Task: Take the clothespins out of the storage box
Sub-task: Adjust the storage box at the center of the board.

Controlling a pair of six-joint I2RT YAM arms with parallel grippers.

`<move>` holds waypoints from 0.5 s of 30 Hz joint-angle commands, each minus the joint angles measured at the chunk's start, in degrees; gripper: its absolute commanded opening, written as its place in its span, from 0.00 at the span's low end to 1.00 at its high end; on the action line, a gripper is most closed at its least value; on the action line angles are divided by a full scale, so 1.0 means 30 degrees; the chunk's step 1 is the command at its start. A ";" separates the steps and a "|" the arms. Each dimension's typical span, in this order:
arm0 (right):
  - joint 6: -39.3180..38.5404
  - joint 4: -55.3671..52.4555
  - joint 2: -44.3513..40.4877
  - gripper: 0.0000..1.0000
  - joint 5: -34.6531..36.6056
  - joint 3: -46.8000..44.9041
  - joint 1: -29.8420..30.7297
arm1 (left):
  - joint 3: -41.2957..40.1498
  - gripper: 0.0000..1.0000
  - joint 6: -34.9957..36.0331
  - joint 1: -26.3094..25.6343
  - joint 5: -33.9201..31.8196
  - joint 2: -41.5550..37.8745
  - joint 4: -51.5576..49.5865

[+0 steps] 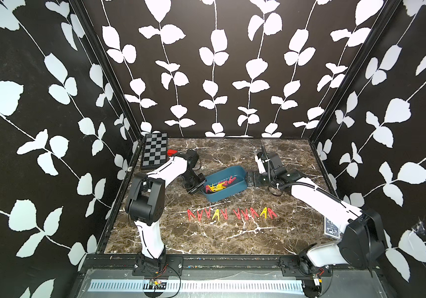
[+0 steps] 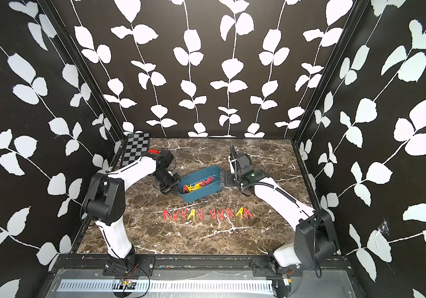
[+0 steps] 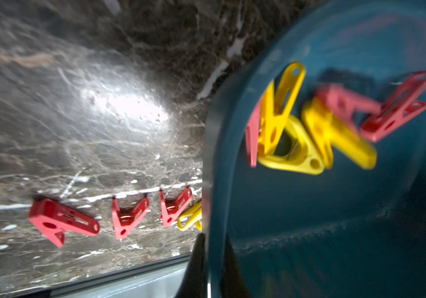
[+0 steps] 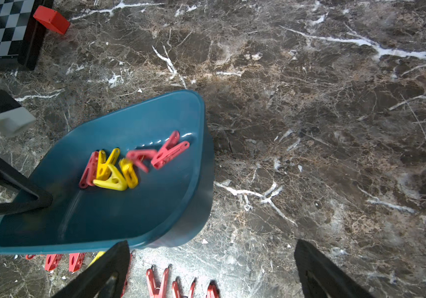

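The teal storage box [image 1: 223,196] [image 2: 199,196] stands mid-table and looks tipped. My left gripper [image 1: 200,186] [image 3: 213,237] is shut on the rim at its left end, one finger inside and one outside. Red and yellow clothespins [image 1: 218,186] [image 3: 297,134] [image 4: 119,167] lie bunched inside toward that end, blurred in the left wrist view. A row of several more clothespins [image 1: 230,214] [image 2: 206,214] [image 3: 126,219] lies on the marble in front of the box. My right gripper [image 1: 249,179] [image 4: 211,245] is open beside the box's right end [image 4: 196,206], holding nothing.
A black-and-grey checkerboard [image 1: 155,151] [image 4: 0,28] lies at the back left corner with a small red block [image 1: 172,152] [image 4: 52,19] beside it. A dark patterned card-like object [image 1: 331,227] sits by the right arm near the right edge.
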 commanded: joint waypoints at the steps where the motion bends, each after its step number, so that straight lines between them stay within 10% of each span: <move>1: 0.0399 0.0374 -0.0648 0.99 0.0403 -0.0339 -0.0089 | 0.0328 0.00 -0.0016 0.0041 0.0382 -0.0898 -0.0213; 15: 0.0227 0.0049 -0.0459 0.99 -0.0077 -0.0043 0.0088 | 0.1322 0.00 0.3830 -0.1272 -0.5975 -0.0390 0.1594</move>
